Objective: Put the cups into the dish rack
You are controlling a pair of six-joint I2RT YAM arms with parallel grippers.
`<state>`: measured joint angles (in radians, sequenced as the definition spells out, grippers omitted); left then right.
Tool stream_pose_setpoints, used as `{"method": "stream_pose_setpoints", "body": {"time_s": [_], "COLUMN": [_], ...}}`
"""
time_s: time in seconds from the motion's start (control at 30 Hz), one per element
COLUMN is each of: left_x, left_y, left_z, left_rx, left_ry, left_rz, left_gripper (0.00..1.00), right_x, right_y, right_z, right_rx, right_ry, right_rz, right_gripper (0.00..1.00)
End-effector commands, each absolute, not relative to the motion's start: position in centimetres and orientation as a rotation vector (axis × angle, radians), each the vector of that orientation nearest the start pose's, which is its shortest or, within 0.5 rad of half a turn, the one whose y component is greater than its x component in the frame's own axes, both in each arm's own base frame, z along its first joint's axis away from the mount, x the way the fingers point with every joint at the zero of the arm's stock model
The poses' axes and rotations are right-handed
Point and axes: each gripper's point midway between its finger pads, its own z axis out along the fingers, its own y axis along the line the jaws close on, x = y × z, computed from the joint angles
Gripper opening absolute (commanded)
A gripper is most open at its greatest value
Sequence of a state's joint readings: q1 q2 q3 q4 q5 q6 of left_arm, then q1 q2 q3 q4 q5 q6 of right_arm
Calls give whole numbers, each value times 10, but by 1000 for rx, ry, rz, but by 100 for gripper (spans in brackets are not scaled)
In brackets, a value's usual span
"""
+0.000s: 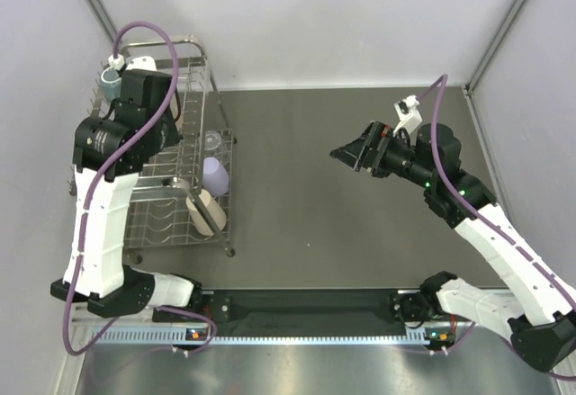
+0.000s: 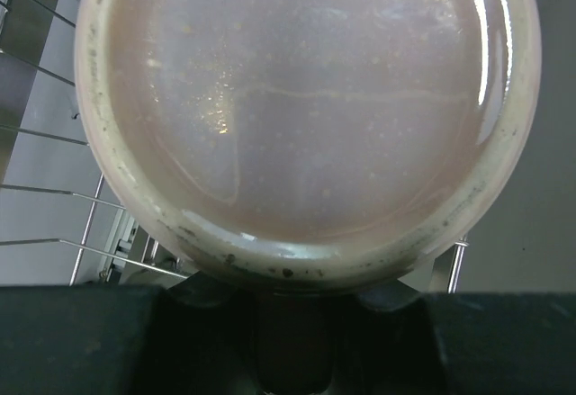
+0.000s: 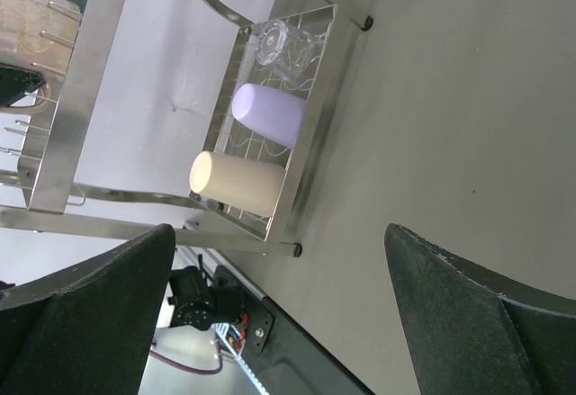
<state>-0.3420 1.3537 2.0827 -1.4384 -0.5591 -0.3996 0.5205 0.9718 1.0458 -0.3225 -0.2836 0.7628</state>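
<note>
Top external | grey table, white walls | right fingers spread, empty | left fingers unclear

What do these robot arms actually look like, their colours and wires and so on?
The left arm and right arm both pair white, slightly tapered links with chunky black joints. Each carries a purple cable looping from the wrist. Small green lights glow on the right arm. The right tool ends in broad matte black fingers.
</note>
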Motion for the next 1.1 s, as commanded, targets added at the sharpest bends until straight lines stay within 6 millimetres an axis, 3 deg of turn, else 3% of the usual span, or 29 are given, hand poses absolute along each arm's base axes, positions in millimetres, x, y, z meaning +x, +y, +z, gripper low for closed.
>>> {"method": "stream_pose_setpoints", "body": {"time_s": [0.0,0.6,0.7,0.77,0.9,1.07], "left_x": [286,280,280,279,277,278], "left_y": [-10,-9,-8,-7,-6,-6], "left_z": [428,413,410,410,412,410], "left_rx": [-391,-388,-390,-394,-401,-402], "left_ry": [2002,2062,2071,2067,2049,2058], "left_rz": [158,168,185,185,180,183], "left_gripper": [0,1,14,16,34,42], "right_x": [251,252,251,250,251,250], "right_y": [236,240,240,239,238,239], "right_z": [335,332,330,329,329,331], "right_rx": [-14,-20,-16,-14,-13,-16], "right_ry": [1924,1933,1935,1937,1935,1932], "right_rz": [1158,1177,1178,1176,1175,1179], "right_gripper": [100,100,100,100,100,100]}}
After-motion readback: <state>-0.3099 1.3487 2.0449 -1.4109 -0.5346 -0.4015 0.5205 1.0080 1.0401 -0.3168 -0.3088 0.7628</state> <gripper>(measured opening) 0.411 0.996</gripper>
